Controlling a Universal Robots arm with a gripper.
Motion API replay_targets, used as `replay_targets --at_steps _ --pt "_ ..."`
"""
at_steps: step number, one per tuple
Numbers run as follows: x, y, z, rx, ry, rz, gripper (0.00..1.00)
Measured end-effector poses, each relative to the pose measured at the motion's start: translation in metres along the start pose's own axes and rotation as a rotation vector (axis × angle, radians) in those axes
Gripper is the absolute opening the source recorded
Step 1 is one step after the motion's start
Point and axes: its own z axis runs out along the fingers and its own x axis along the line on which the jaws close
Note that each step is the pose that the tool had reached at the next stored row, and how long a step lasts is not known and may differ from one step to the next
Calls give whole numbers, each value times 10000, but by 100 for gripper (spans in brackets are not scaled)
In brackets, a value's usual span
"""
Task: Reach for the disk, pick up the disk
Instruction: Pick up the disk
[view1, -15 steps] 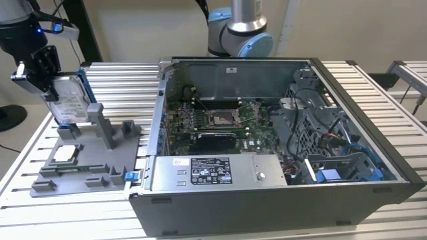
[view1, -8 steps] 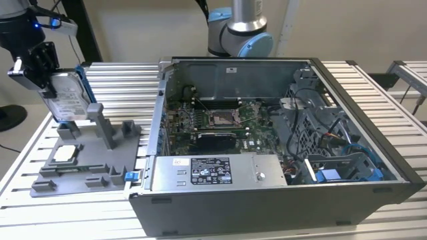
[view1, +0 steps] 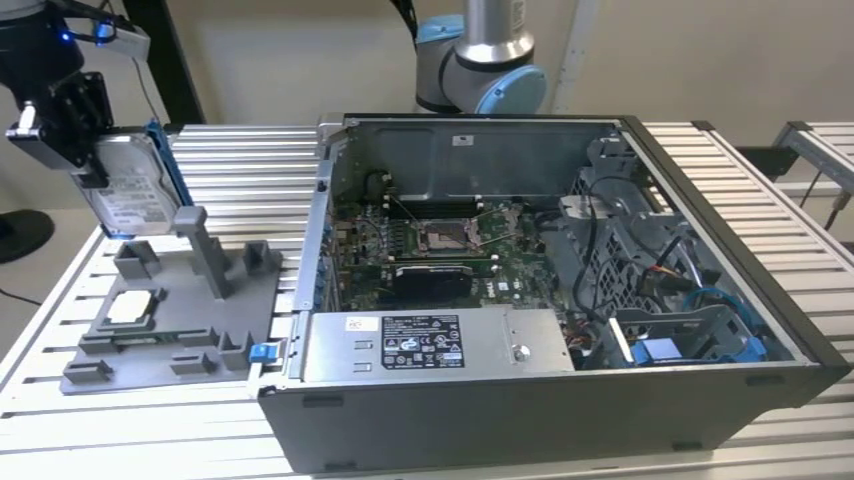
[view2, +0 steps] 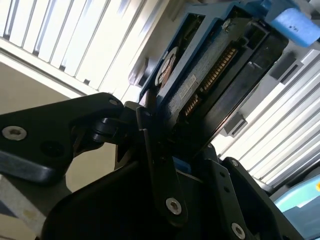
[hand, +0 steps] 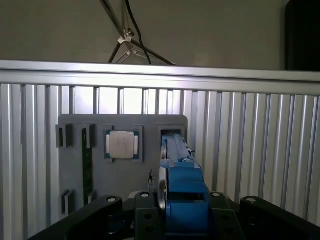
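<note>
The disk (view1: 134, 190) stands upright at the exterior view's left, and the hand (view1: 91, 165) is clamped on its top part. The disk has a white label on its flat side and a blue rail along one edge. It hangs over the grey holder (view1: 174, 345), which lies on the counter (view1: 747, 190) of metal slats. Its lower edge is just above the holder, and I cannot tell if the two touch. A small square chip (view1: 131, 307) with a white top sits in the holder, near the front. The big open computer case (view1: 534, 400) stands just beside the holder, at the exterior view's right. The arm's grey and blue base (view1: 481, 70) rises behind the case.

In the second wrist view, the disk (view2: 210, 75) is seen from close up. A row of gold pins shows on its dark side. The black fingers (view2: 160, 165) of the hand (view2: 167, 130) press on the disk from both sides. The bright slats of the counter (view2: 75, 45) lie behind it.

In the first wrist view, the disk (hand: 182, 185) is seen edge on, with its blue rail facing the camera. The hand (hand: 180, 205) grips it on both sides. Past it lies the grey holder (hand: 125, 175) with the chip (hand: 123, 145) in its square bed. A thin green strip (hand: 87, 165) sits in a slot of the holder. The counter (hand: 250, 150) is under it all.
</note>
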Motion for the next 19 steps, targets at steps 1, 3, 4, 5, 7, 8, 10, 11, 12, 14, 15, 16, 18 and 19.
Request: replay_targets --at_steps 1,3,4,5,7,8,10,11,12,14,15,16,18,19 --pt "0 0 -16 0 0 0 0" --pt "-1 0 -50 0 0 -1 0" --pt "-1 0 -68 1 0 -1 0" --pt "-1 0 -88 0 0 -1 0" --pt "-2 0 -131 0 0 -1 0" --pt "-2 1 -151 0 0 -2 0" --pt "-2 1 -194 0 0 -2 0" --pt "-3 1 -215 0 0 -2 0" --pt "-3 1 -237 0 0 -2 0" --pt "-3 1 -278 -1 1 -4 0" --pt "-3 1 -299 -1 0 -4 0" --pt "-3 1 -315 0 0 -4 0" --pt "-4 1 -345 1 0 -4 0" --pt "-4 1 -359 0 0 -5 0"
